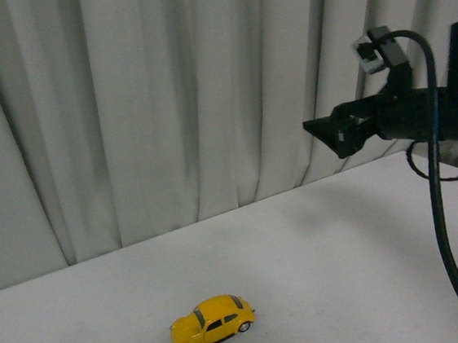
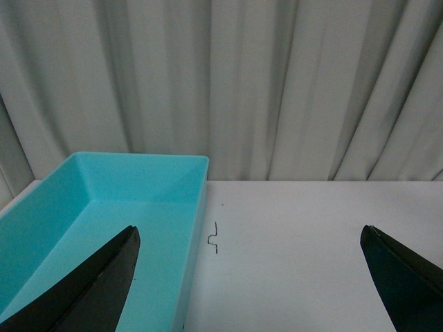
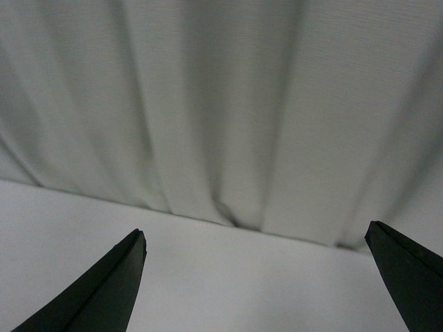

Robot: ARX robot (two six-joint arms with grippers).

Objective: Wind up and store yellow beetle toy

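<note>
The yellow beetle toy (image 1: 211, 324) stands on its wheels on the white table near the front edge, nose pointing left. My right gripper (image 1: 319, 127) hangs high at the right, well above and to the right of the toy, pointing left; in the right wrist view the right gripper (image 3: 252, 238) is open, with only table and curtain between its fingers. My left gripper (image 2: 249, 235) is open too, spread wide over the table beside a turquoise bin (image 2: 201, 200). The toy shows in neither wrist view.
A grey pleated curtain (image 1: 165, 104) closes off the back of the table. A small bent wire (image 2: 214, 238) lies on the table just beside the bin's wall. A black cable (image 1: 443, 223) hangs down from the right arm.
</note>
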